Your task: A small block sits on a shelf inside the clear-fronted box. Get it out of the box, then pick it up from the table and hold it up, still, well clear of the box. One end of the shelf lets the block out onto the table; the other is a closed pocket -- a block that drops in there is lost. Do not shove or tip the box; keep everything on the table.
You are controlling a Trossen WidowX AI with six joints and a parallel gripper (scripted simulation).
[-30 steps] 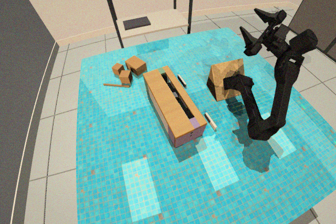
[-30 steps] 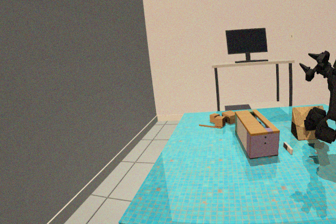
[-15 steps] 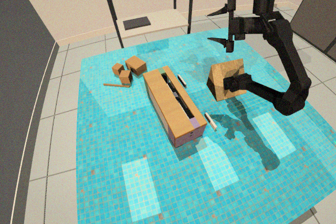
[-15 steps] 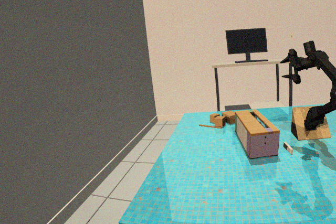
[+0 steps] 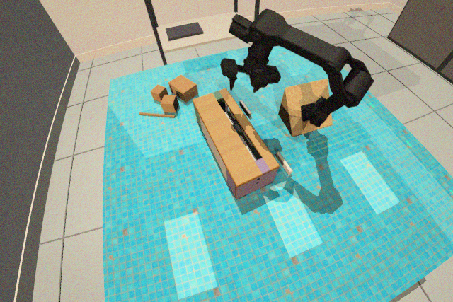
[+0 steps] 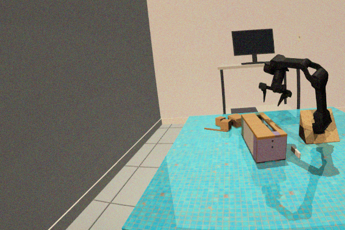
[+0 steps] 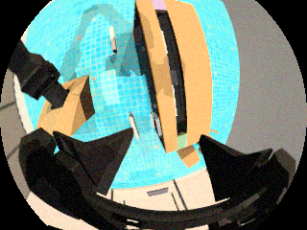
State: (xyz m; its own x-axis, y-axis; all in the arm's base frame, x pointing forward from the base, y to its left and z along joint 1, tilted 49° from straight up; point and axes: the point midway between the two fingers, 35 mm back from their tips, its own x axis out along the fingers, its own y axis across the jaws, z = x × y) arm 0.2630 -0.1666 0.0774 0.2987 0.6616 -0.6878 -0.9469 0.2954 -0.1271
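Turquoise tiled table (image 5: 175,182), desk and monitor behind. Our gripper (image 5: 244,85) hangs above the green-capped far end of the box (image 5: 219,126), jaws spread wide, nothing in them. We can make out the block; it's presumably on the shelf under the top slot (image 5: 239,129), about midway along the box.

Risks as we see them:
- Wrong push direction drops the block into the closed pocket. We can't tell whether the green end or the purple end (image 6: 269,145) is the open one.
- Wide fingers entering the narrow slot could catch the rim and shove or tip the box.
- Two small sticks (image 5: 284,163) beside the box could be mistaken for the block.
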